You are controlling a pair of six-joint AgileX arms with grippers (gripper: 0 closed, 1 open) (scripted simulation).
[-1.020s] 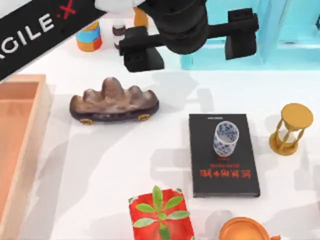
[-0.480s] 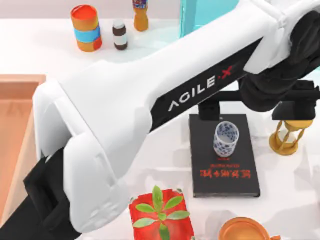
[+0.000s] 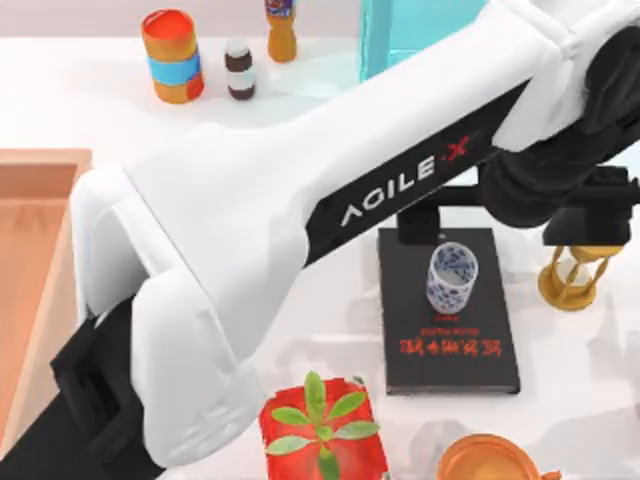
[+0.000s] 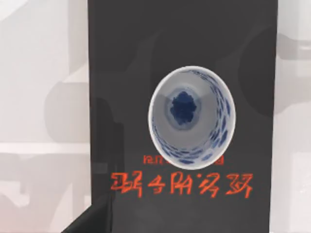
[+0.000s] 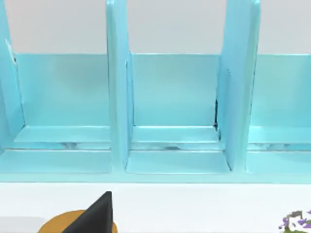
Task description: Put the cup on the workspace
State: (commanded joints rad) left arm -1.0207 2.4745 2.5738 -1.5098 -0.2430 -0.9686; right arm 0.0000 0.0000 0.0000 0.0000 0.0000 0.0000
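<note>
- The cup (image 3: 452,278) stands upright on the black book (image 3: 447,350), right of centre in the top view.
- Your left gripper (image 3: 500,225) hovers over it, fingers spread wide and holding nothing.
- I judge the porcelain light, stiff, slippery and fragile; grip its side walls below the rim, gently.
- The workspace (image 3: 200,300) beside the book is free.

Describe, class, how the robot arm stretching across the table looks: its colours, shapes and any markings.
The left arm has a bulky, rounded glossy white shell. A black panel along it carries white "AGILE" lettering and a red X. Its lower section and wrist housing are matte black. The left pincer is black and blocky, two square fingers on a crossbar.
</note>
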